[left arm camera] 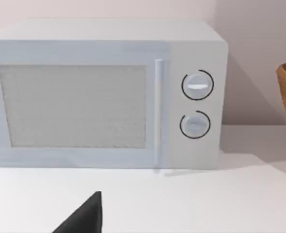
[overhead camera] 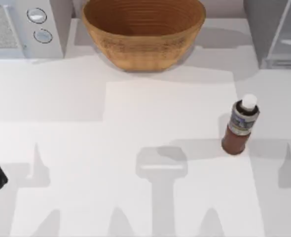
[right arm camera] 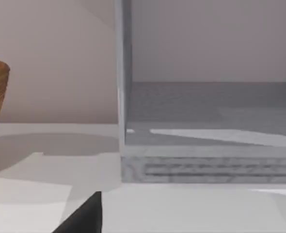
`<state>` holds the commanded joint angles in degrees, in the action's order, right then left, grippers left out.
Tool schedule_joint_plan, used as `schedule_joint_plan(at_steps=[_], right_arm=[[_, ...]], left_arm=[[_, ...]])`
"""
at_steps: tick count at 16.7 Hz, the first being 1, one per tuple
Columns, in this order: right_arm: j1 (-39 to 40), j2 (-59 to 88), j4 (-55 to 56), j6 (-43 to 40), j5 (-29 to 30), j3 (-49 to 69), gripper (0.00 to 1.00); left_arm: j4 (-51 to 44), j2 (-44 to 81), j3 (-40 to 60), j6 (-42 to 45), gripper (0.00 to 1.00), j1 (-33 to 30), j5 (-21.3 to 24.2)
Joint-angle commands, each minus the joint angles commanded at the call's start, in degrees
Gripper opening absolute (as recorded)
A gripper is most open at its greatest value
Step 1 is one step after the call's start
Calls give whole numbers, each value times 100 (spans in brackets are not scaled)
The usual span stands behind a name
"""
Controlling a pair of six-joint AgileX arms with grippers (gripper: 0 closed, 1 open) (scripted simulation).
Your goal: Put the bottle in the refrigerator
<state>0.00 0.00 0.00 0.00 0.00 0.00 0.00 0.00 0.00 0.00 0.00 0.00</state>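
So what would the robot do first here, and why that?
Probably the right arm should reach toward the bottle, since nothing holds it yet: it stands upright on the table, on the top view's right side, in front of the refrigerator, whose inside looks open in the right wrist view. The left arm sits parked at the table's left edge, much farther away.

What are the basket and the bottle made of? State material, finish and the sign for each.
Basket: looks like woven wicker or coiled cane, matt tan, judging by the ridged rings round its inside and the textured weave on its wall. Bottle: probably glass or plastic; smooth reddish-brown body, grey-blue label band, plain white cap that looks like plastic. A rendered surface leaves glass versus plastic open.
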Motion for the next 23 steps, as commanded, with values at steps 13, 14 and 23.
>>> schedule_joint_plan(at_steps=[13, 14, 23], right_arm=[[106, 3244, 2843, -65, -1270, 332, 100], [105, 3750, 3273, -80, -1447, 375, 100], [74, 8553, 7320, -260, -3101, 781, 100]], left_arm=[[0, 0, 0, 0, 100, 0, 0], [0, 0, 0, 0, 100, 0, 0], [0, 0, 0, 0, 100, 0, 0]])
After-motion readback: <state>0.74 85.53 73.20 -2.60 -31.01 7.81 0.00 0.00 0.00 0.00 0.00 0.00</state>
